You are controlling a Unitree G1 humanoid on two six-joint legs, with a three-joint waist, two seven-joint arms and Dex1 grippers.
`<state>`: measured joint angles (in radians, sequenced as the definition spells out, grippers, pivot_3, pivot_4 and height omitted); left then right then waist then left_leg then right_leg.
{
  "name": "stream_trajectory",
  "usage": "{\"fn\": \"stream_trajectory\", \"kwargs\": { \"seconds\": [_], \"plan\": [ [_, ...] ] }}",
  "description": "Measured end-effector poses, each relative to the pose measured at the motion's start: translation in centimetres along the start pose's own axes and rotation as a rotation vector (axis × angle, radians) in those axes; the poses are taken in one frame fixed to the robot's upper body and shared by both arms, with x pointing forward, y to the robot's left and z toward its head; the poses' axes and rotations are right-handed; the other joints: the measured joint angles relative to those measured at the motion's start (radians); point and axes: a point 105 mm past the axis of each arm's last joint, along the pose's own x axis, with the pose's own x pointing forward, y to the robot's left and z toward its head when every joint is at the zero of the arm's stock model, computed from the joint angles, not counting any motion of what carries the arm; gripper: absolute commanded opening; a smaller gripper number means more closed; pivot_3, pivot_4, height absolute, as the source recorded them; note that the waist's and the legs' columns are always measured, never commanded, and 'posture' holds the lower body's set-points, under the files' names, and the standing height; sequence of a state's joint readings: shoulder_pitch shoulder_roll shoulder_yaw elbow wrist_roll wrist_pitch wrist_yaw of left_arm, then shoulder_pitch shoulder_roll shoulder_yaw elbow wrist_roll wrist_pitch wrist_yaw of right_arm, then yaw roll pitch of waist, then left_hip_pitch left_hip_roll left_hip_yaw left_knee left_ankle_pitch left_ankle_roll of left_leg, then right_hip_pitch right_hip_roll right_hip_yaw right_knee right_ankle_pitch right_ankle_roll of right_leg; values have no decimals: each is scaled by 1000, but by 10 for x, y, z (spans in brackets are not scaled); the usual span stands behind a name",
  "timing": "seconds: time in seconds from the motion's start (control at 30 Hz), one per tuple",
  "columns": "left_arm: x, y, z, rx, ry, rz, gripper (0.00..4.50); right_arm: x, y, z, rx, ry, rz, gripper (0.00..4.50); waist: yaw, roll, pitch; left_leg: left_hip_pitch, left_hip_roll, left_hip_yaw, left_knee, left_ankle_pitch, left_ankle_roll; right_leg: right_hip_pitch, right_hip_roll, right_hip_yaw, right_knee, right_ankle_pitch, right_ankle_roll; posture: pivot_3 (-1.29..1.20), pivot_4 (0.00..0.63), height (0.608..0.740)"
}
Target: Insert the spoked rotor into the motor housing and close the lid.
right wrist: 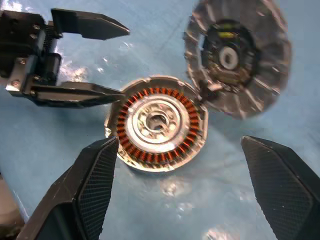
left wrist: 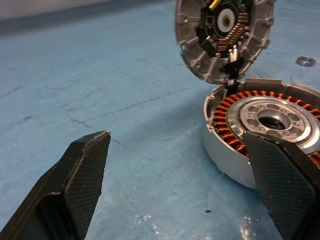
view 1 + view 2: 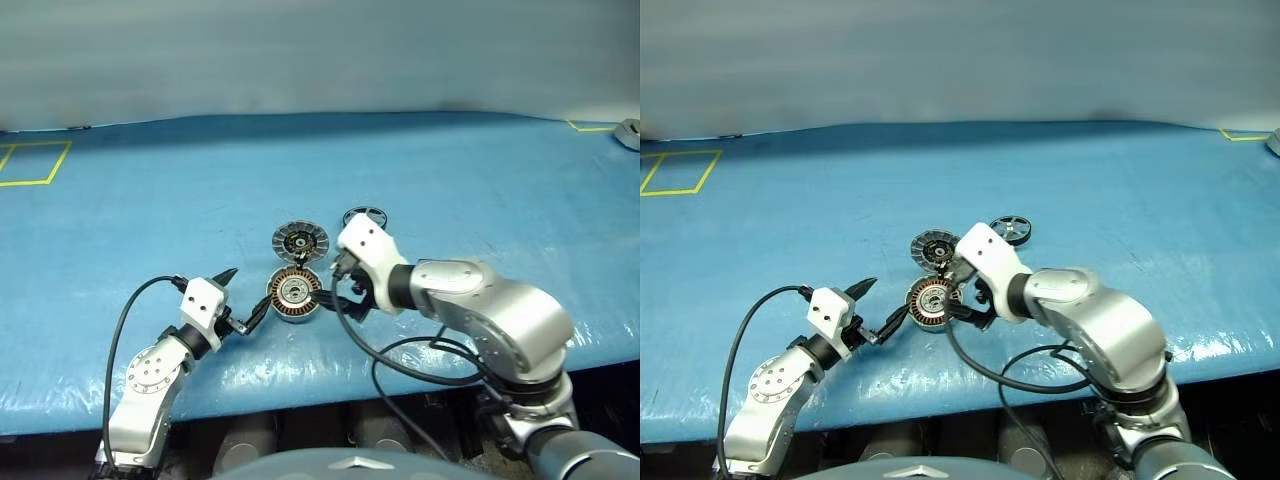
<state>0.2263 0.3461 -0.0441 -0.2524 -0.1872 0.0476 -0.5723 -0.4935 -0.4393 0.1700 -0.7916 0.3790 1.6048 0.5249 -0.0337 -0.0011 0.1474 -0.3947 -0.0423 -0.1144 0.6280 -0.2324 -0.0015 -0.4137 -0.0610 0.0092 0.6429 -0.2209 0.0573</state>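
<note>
The motor housing (image 3: 293, 293) sits on the blue table, its copper coils and silvery centre facing up. Its hinged lid (image 3: 300, 242) stands open behind it, leaning back, with the finned face and dark centre showing. The spoked rotor (image 3: 1010, 229) lies flat on the table beyond my right wrist. My left gripper (image 3: 240, 297) is open at the housing's left, one finger (image 1: 85, 95) touching the housing's rim. My right gripper (image 1: 185, 190) is open, hovering just above and right of the housing (image 1: 157, 122) with nothing between its fingers.
A small metal ring (image 2: 306, 60) lies on the table near the lid. Yellow tape marks (image 3: 30, 165) sit at the far left, and a grey object (image 3: 628, 133) at the far right edge. The table's front edge (image 3: 300, 390) runs just below the housing.
</note>
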Motion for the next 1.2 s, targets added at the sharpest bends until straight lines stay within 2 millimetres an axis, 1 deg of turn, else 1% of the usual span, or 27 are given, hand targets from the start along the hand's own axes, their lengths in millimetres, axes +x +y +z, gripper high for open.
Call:
{"fn": "stream_trajectory", "kwargs": {
  "seconds": [0.1, 0.13, 0.17, 0.23, 0.33, 0.4, 0.53, 0.67, 0.73, 0.83, 0.93, 1.1, 1.13, 1.2],
  "plan": [
    [-1, -9, 3, -3, -32, -48, 4500, -7, -24, -5, 64, -30, -138, 4124, -1, 0, 0, 0, 1, 0, 0, 0, 0, 0, 0, 0, 0, -1, 0, 0, 150, 740],
    [-2, -11, 3, -4, -36, -52, 4500, -6, -33, -10, 93, -62, -197, 4124, 4, -1, 0, 0, 1, 1, -1, 0, 0, 1, 0, -1, -1, -1, 0, 0, 150, 740],
    [-4, -11, 2, -6, -38, -51, 4500, -5, -38, -15, 123, -82, -229, 4124, 7, -1, 0, 0, 1, 1, 0, 0, 0, 0, 0, 0, -1, -1, 0, 0, 150, 740],
    [-7, -14, 3, -6, -61, -48, 4500, 2, -50, -30, 217, -163, -328, 4124, 11, -1, 0, 0, 0, 1, -1, 0, 1, 0, 0, 0, -1, -1, 1, 0, 150, 740],
    [-10, -18, 5, -36, -84, -67, 4500, 13, -58, -54, 333, -240, -447, 4124, 12, 0, 1, 0, 0, 3, 0, -1, 1, 0, 0, 2, -1, 0, 2, 0, 150, 740],
    [-11, -20, 7, -46, -91, -83, 4500, 18, -62, -68, 366, -257, -503, 4124, 11, 0, 2, 0, 0, 3, 1, -1, 1, 0, 0, 3, -1, 0, 3, 0, 150, 740],
    [-12, -27, 7, -49, -83, -140, 4500, 30, -69, -94, 364, -270, -634, 4124, 6, 2, 3, 1, 1, 4, 1, 0, 1, 0, 0, 4, 0, -2, -1, 0, 150, 740],
    [-12, -29, 7, -41, -78, -168, 4500, 42, -69, -106, 359, -277, -669, 4124, 5, 2, 3, 1, 1, 4, 1, 1, 1, 1, 1, 4, 0, -2, -2, 0, 150, 740],
    [-12, -29, 7, -40, -79, -171, 4500, 46, -69, -105, 360, -300, -673, 4124, 4, 1, 3, 2, 1, 4, 1, 1, 1, 1, 1, 4, 0, -2, -2, 0, 150, 740],
    [-12, -29, 8, -39, -82, -179, 4500, 54, -69, -105, 368, -316, -680, 3535, 4, 0, 2, 3, 1, 4, 2, 1, 1, 3, 1, 4, 0, -2, -2, 0, 150, 740],
    [-12, -29, 8, -38, -81, -179, 4500, 61, -68, -104, 368, -324, -685, 2575, 4, -1, 1, 7, 1, 4, 1, 1, 1, 6, 1, 4, 1, -3, -3, 0, 150, 740],
    [-12, -28, 6, -41, -76, -176, 4500, 65, -62, -107, 361, -314, -674, 935, 6, -2, 0, 13, 1, 4, 1, 0, 1, 9, 0, 4, 0, -4, -4, 0, 150, 740],
    [-12, -28, 6, -41, -75, -175, 4500, 64, -61, -108, 359, -314, -673, 698, 7, -3, 0, 13, 1, 4, 1, 0, 1, 10, 0, 4, 0, -4, -5, 0, 150, 740],
    [-13, -27, 6, -42, -73, -168, 4500, 61, -57, -111, 356, -306, -673, 658, 10, -3, 0, 14, 1, 3, 0, 0, 1, 13, 0, 4, 0, -4, -5, 0, 150, 740]
  ]
}}
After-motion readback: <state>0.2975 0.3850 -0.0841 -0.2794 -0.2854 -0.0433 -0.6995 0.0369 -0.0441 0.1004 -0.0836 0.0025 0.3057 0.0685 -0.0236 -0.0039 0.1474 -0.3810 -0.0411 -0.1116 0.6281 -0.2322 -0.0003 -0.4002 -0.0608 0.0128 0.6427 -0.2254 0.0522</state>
